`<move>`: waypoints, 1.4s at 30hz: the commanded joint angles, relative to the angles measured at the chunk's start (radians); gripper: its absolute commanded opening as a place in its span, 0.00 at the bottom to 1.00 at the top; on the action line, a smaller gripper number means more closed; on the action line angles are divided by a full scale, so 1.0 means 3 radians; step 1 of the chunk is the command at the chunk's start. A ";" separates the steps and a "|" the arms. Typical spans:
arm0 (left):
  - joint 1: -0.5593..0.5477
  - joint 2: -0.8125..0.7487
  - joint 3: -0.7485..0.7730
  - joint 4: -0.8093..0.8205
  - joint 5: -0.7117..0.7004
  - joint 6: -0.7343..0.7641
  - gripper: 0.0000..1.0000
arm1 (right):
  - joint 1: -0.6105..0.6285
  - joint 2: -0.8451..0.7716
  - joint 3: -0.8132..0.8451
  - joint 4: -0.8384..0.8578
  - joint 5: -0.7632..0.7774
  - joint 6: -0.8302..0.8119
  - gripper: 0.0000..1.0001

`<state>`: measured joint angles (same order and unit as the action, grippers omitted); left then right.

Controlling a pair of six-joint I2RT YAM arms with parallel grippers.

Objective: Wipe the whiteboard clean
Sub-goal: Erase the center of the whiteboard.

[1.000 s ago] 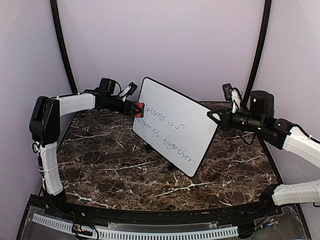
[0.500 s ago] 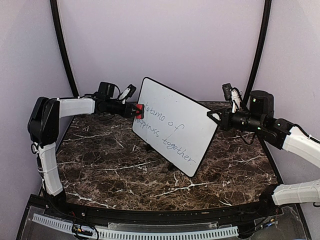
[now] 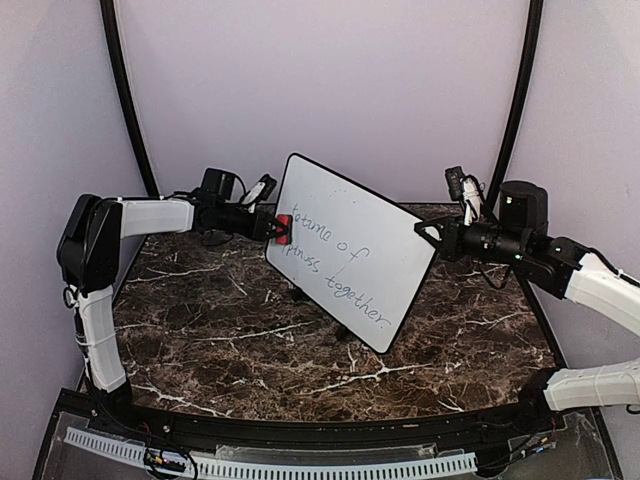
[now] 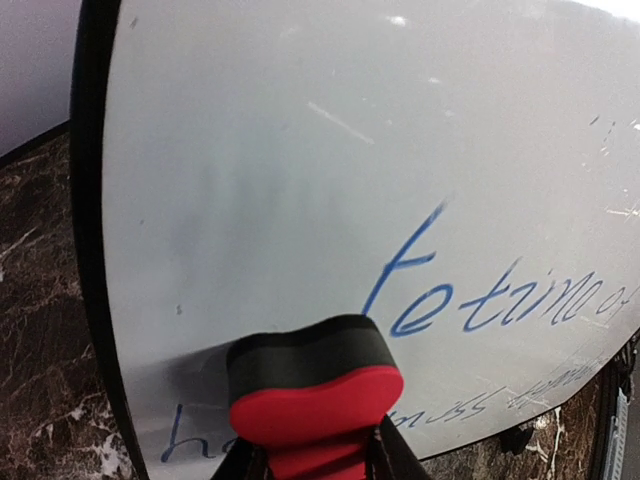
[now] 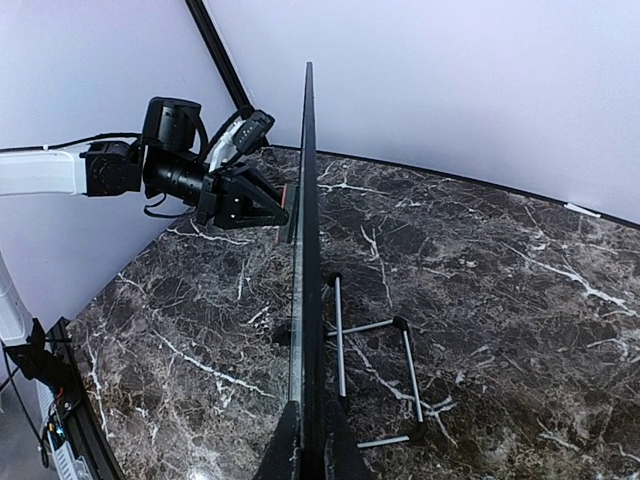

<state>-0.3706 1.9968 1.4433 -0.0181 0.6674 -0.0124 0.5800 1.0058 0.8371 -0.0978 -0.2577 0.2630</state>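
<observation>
At whiteboard (image 3: 340, 210) 9 o'clock edge, left gripper (image 3: 270, 227) clamps eraser (image 4: 315, 395); right gripper (image 3: 428, 233) pinches 3 o'clock edge. Hard push may twist whiteboard loose.

**Camera layout: one overhead, two on the wrists**

Top cam sits high behind the arm bases and looks down and forward over the whole marble table (image 3: 200, 330). Left wrist cam is close up, face-on to the whiteboard (image 4: 280, 180). Right wrist cam sights along the board's edge toward the left arm (image 5: 40, 172). All three views share the board.
</observation>
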 commanded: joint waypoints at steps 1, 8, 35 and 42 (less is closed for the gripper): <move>-0.0178 -0.0171 0.0246 0.0167 -0.0097 0.0021 0.28 | 0.0051 -0.0002 -0.0065 -0.0102 -0.0224 -0.0355 0.00; -0.0275 -0.0198 0.0113 0.0410 -0.0195 0.0021 0.28 | 0.0048 -0.0016 -0.0068 -0.0097 -0.0217 -0.0355 0.00; 0.0015 -0.0167 -0.0185 0.1064 -0.0567 -0.0117 0.27 | 0.0050 -0.0002 -0.0083 -0.0083 -0.0233 -0.0350 0.00; -0.0209 -0.0247 -0.0563 0.1360 -0.0612 -0.0069 0.26 | 0.0051 0.0020 -0.0079 -0.0075 -0.0244 -0.0355 0.00</move>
<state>-0.3748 1.9514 1.3312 0.3275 0.4770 -0.0547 0.5797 1.0012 0.8314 -0.0929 -0.2554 0.2615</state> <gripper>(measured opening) 0.274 0.040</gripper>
